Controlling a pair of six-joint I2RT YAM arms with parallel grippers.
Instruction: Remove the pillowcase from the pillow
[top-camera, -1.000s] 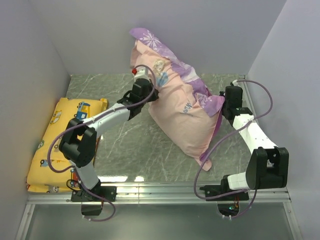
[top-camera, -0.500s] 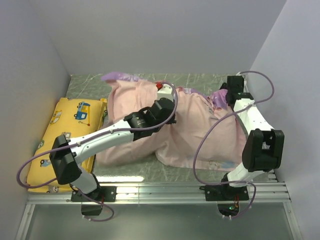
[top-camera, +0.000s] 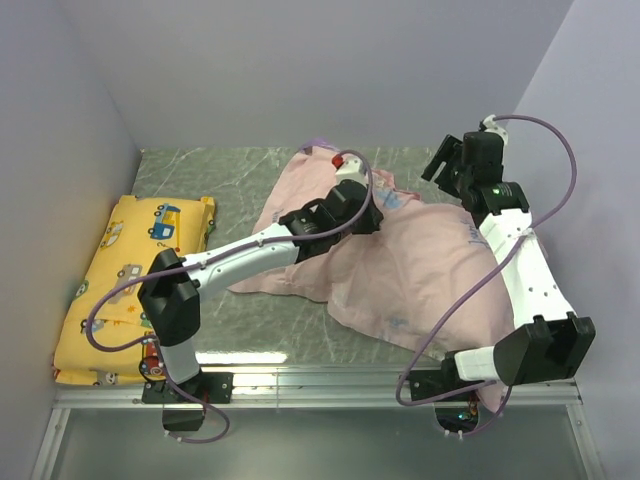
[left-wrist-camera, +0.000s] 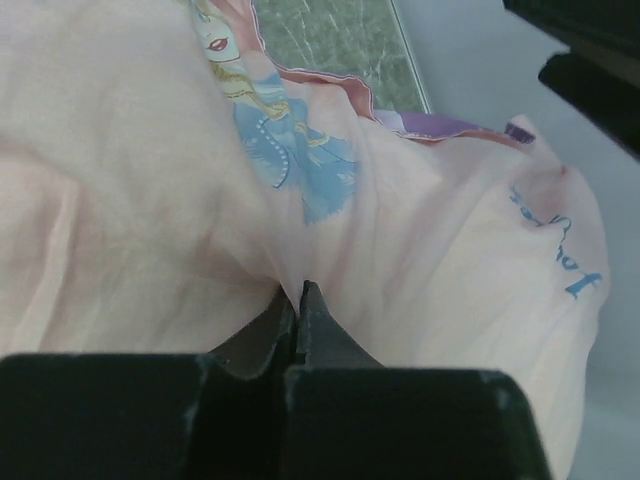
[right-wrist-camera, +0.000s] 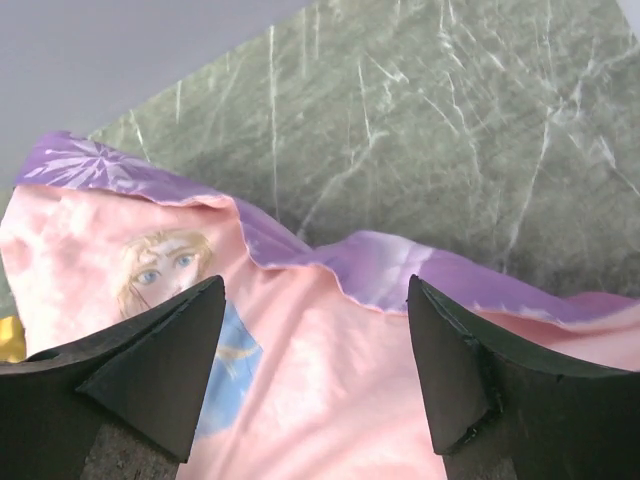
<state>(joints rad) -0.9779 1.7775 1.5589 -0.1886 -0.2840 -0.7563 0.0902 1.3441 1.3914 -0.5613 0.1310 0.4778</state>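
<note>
While the left gripper (left-wrist-camera: 298, 296) pinches the pillowcase (left-wrist-camera: 430, 250), the right gripper (right-wrist-camera: 315, 292) gapes, pillow seemingly hidden.

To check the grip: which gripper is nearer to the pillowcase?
Left. The left gripper has its jaws shut on the pillowcase; the right gripper hangs open above its purple edge, seemingly apart.

Pillowcase (top-camera: 430, 265) on table (top-camera: 200, 170), cushion (top-camera: 110, 280) left of it

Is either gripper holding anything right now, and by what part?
The left gripper is shut on a pinched fold of the pillowcase, on its pale pink side near the princess print. The right gripper is open, holding nothing.
</note>
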